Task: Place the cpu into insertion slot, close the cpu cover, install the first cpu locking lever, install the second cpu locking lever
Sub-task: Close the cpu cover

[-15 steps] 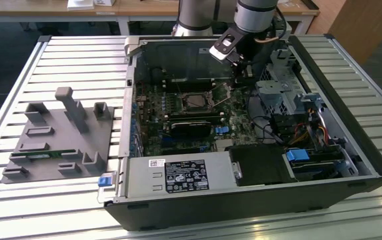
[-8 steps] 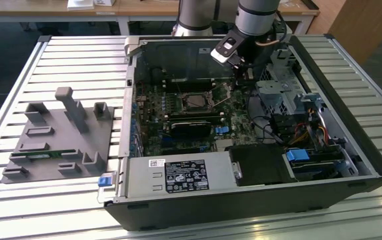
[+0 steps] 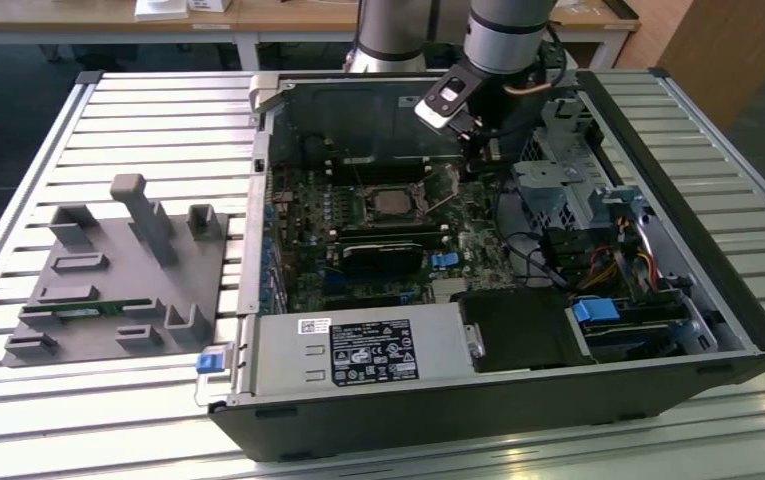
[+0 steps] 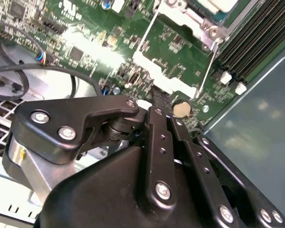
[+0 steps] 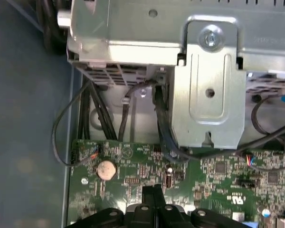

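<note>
The slatted tabletop (image 3: 102, 420) runs along the bottom of the exterior view, nearest me, and carries the open computer case (image 3: 489, 410). Inside it lies the green motherboard (image 3: 305, 285). My tool (image 3: 485, 152) hangs at upper centre of that frame. In both wrist views its black fingers (image 5: 147, 197) sit pressed together, narrow, with nothing visible between them. The insertion slot (image 3: 389, 203) lies close by, to the exterior view's left of the tool and a little lower in frame. The cpu (image 4: 217, 4) looks seated there, with the cpu cover (image 4: 180, 13) apparently open beside it. A thin locking lever (image 4: 209, 66) slants from the slot toward the tool's tip. I cannot tell whether it is latched.
</note>
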Motion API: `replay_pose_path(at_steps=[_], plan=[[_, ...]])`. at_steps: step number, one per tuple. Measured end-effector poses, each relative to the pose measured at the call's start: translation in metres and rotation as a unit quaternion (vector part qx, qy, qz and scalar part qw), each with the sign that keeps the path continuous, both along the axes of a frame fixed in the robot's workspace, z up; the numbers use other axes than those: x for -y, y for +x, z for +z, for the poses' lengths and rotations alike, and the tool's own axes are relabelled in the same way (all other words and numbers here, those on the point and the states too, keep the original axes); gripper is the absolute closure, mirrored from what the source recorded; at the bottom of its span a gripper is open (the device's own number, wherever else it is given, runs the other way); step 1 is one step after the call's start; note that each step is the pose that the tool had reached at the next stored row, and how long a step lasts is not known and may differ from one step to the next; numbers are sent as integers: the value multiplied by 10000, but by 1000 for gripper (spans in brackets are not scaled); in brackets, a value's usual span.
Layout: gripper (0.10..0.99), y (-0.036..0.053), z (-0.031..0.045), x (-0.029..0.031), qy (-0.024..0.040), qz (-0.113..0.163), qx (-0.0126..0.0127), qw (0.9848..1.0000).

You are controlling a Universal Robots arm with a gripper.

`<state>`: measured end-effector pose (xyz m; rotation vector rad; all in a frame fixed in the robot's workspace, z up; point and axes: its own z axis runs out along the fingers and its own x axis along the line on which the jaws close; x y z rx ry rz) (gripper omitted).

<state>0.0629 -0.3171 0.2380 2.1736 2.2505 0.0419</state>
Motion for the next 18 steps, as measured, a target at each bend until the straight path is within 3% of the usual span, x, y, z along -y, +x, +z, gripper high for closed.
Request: replay_pose_path(at_steps=[8,18], plan=[[980,-247,1,0,-1,0,0,10000],[980,-329,-4,0,1,0,0,10000]])
